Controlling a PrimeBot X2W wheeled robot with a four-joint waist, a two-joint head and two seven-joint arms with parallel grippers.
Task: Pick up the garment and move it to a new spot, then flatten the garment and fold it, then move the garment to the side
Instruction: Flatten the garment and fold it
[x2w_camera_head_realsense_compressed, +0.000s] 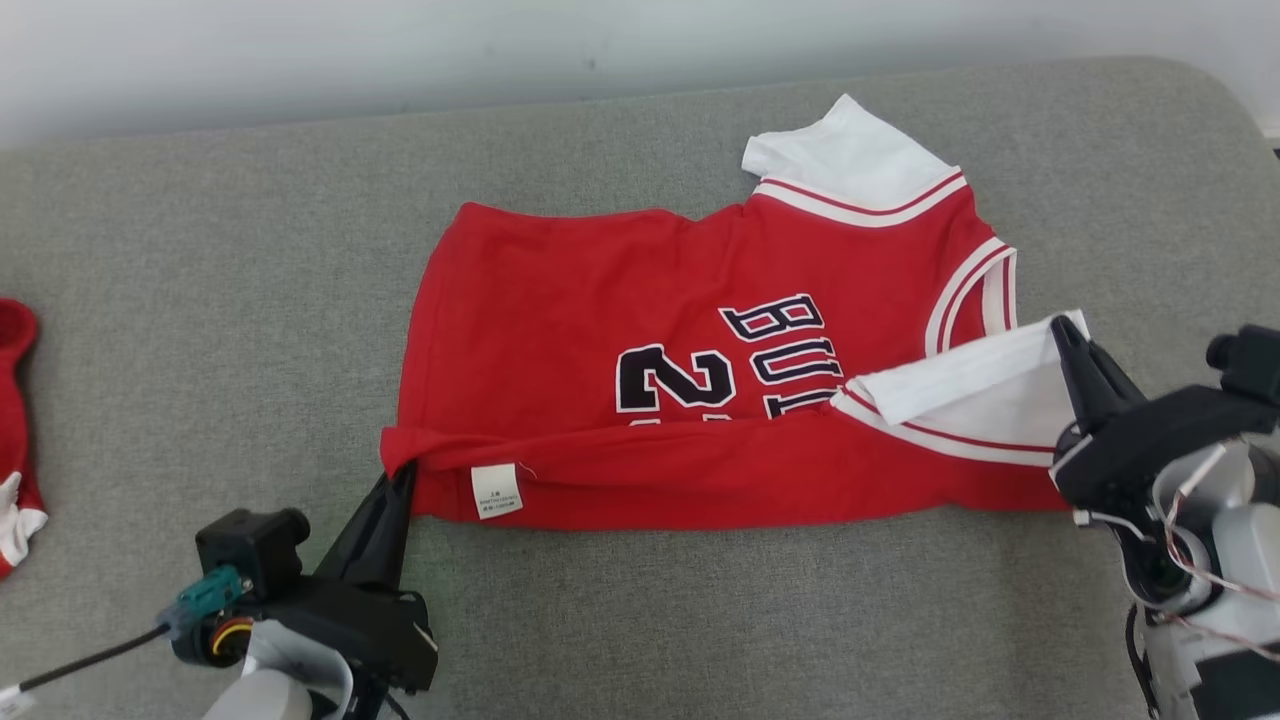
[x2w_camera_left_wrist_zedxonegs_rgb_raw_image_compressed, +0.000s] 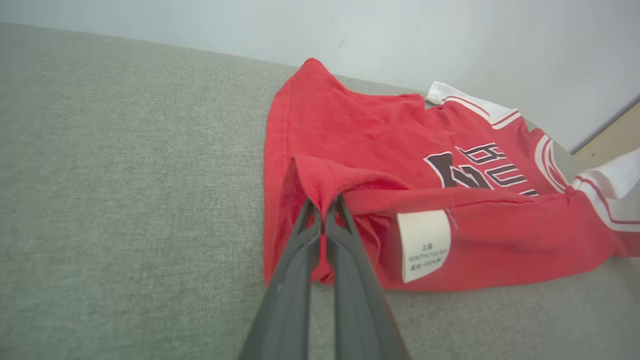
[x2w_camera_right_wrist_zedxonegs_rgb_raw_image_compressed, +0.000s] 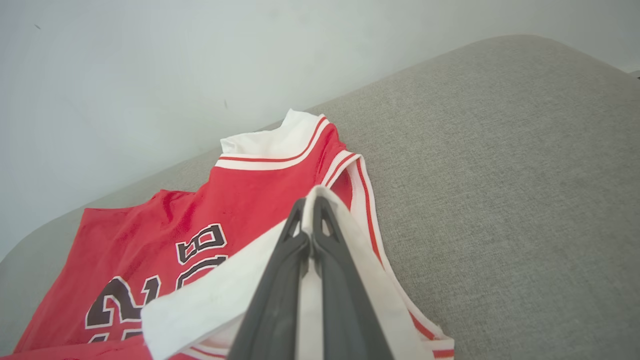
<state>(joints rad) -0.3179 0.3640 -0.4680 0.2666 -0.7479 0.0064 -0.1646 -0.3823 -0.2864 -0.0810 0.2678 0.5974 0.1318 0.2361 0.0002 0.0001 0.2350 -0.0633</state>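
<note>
The garment (x2w_camera_head_realsense_compressed: 620, 330) is a red jersey with white sleeves and black lettering, spread on the grey cushion (x2w_camera_head_realsense_compressed: 200, 300), its near long edge lifted and folded over toward the middle. My left gripper (x2w_camera_head_realsense_compressed: 403, 472) is shut on the garment's near left hem corner; in the left wrist view that gripper (x2w_camera_left_wrist_zedxonegs_rgb_raw_image_compressed: 324, 202) pinches a peak of red cloth beside a white care label (x2w_camera_left_wrist_zedxonegs_rgb_raw_image_compressed: 424, 244). My right gripper (x2w_camera_head_realsense_compressed: 1062, 328) is shut on the near white sleeve (x2w_camera_head_realsense_compressed: 985, 390); in the right wrist view this gripper (x2w_camera_right_wrist_zedxonegs_rgb_raw_image_compressed: 310, 204) clamps the sleeve's white edge (x2w_camera_right_wrist_zedxonegs_rgb_raw_image_compressed: 220, 300).
Another red and white piece of cloth (x2w_camera_head_realsense_compressed: 15, 430) lies at the cushion's left edge. A pale wall (x2w_camera_head_realsense_compressed: 500, 50) runs behind the cushion. The cushion's rounded far right corner (x2w_camera_head_realsense_compressed: 1190, 90) lies beyond the garment.
</note>
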